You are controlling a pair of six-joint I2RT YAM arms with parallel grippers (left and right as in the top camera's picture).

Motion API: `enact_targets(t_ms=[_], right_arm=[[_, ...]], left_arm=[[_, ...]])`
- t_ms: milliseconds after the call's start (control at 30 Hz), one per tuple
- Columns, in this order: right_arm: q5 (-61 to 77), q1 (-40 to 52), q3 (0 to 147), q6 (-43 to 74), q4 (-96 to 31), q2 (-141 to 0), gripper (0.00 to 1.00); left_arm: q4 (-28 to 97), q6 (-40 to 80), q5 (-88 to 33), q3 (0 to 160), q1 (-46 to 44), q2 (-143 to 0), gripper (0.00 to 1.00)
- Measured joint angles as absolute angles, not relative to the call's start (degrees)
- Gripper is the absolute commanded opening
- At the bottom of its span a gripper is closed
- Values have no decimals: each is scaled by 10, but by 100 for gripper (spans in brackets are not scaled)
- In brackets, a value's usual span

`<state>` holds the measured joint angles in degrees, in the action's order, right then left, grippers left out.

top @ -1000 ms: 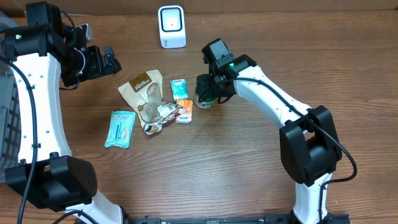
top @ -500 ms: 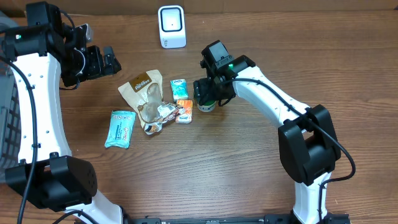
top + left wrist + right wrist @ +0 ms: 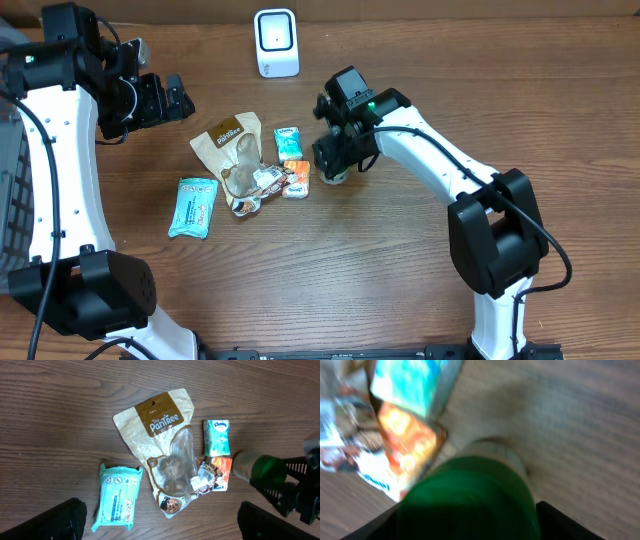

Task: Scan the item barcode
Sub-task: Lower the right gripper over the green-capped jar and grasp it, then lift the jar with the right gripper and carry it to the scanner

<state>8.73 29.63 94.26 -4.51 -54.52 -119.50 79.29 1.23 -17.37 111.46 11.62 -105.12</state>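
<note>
**Green-capped bottle at right pincer, beside item cluster, centre of table**

Overhead: the right gripper (image 3: pixel 333 165) sits just right of centre, its jaws straddling the green-capped bottle (image 3: pixel 252 466). Cannot tell whether they are pinching it or loose around it; the wrist view is blurred. The bottle is just beside the orange pack (image 3: pixel 220 472), touching or nearly so. The Kleenex pack (image 3: pixel 217 437) sits close above that.

The left side of the bottle is crowded. The PanTree pouch (image 3: pixel 165 440) lies diagonally with a crumpled wrapper (image 3: pixel 202 480) at its lower end. The teal wipes pack (image 3: pixel 117 496) lies further lower left, apart from the pouch.

There is bare wood on the table (image 3: pixel 400 270) to the right of the bottle, below it, and across the whole lower frame. The white scanner (image 3: pixel 276 42) stands at the top centre edge, with a bare strip between it and the cluster.

The left gripper (image 3: pixel 165 100) is at upper left with jaws wide apart, holding nothing, well apart from the items.
</note>
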Motion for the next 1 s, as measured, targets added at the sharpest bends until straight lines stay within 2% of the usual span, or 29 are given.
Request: enact_targets(t_ms=[267,567,633,667,933,1000], right_arm=[[86,296,942,-117,-576,-1195,82],[85,296,942,-131,-562,-1195,63],[85,296,943,-120,-557,-1195,52],[85,296,945,-112,-555,-1195,50],[127,293,979,-15,-568,-1195,48],[158,289,998,16,-570,-1195,43]], left_arm=[[793,12,-174,1115,116,-1051,99],[793,12,-174,1115,116,-1051,99],[793,12,-174,1115,116,-1051,99],[793,12,-174,1115,116,-1051,99],[793,12,-174,1115,116,-1051,100],[793,12,-174,1115,116,-1051,99]])
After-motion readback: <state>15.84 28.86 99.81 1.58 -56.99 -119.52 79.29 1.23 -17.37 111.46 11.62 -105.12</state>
